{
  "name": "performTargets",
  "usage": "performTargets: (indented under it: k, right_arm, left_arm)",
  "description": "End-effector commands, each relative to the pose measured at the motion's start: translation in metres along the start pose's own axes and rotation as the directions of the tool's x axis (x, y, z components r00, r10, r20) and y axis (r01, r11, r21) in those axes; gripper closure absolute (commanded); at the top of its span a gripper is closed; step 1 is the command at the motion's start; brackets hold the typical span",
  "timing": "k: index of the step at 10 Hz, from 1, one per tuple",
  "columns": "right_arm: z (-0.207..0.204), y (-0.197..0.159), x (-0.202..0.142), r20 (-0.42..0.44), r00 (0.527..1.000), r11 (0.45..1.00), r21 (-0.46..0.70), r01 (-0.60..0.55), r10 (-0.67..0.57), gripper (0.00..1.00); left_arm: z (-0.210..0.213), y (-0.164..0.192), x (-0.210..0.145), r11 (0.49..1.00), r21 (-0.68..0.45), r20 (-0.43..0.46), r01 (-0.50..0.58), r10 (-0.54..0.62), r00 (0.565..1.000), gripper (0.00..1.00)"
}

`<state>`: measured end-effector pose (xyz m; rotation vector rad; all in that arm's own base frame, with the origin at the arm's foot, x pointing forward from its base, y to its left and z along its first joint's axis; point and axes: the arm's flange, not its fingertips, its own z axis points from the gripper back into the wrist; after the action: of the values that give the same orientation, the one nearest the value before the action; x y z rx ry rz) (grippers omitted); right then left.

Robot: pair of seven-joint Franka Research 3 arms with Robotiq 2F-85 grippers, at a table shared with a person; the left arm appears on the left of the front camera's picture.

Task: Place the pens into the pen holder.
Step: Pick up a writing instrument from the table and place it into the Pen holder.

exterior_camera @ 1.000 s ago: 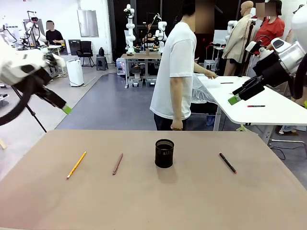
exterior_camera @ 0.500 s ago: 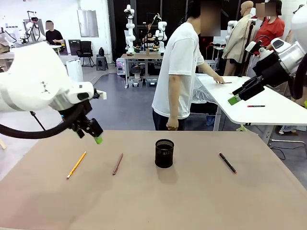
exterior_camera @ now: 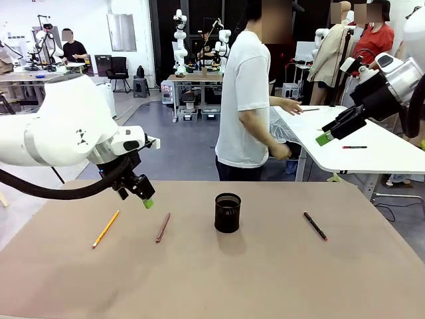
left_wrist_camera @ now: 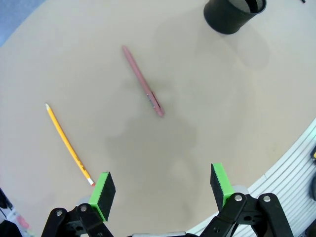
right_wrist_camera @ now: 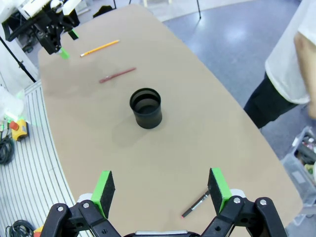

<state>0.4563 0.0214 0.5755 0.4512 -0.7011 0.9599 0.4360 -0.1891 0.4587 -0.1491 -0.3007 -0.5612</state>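
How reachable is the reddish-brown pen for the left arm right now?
Probably yes: the left fingers hang open above the table near the reddish-brown pen, which lies flat with nothing between them.

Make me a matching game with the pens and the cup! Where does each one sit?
Things:
1. yellow pencil
2. reddish-brown pen
3. pen holder
4. black pen

Places:
A. stands upright with pens on both sides
B. farthest right
C. farthest left
D. lies between the pencil and the holder

Pairs: 1-C, 2-D, 3-A, 4-B
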Motion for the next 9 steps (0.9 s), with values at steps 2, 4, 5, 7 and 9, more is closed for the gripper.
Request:
performTargets:
  k: [2, 4, 5, 7, 9]
  right_arm:
    - [0.001, 0.000, 0.000, 0.002, 1.000, 1.000, 0.002, -0.001, 0.001, 0.00]
    - [0.001, 0.000, 0.000, 0.002, 1.000, 1.000, 0.002, -0.001, 0.001, 0.00]
    - [0.001, 0.000, 0.000, 0.002, 1.000, 1.000, 0.002, -0.001, 0.001, 0.00]
    - [0.001, 0.000, 0.000, 0.002, 1.000, 1.000, 0.002, -0.001, 0.001, 0.00]
    - [0.001, 0.000, 0.000, 0.002, 1.000, 1.000, 0.002, -0.001, 0.001, 0.00]
  left_arm:
    - [0.000, 0.000, 0.000, 1.000, 0.000, 0.000, 0.000, 0.000, 1.000, 0.00]
    - [-0.018, -0.011, 0.021, 0.981, 0.125, -0.011, -0.148, 0.150, 0.989, 0.00]
    - [-0.036, -0.009, 0.032, 0.979, 0.140, -0.025, -0.150, 0.155, 0.988, 0.00]
    - [-0.068, -0.005, 0.050, 0.979, 0.142, -0.076, -0.146, 0.158, 0.985, 0.00]
    - [-0.101, -0.002, 0.063, 0.989, 0.080, -0.091, -0.127, 0.134, 0.987, 0.00]
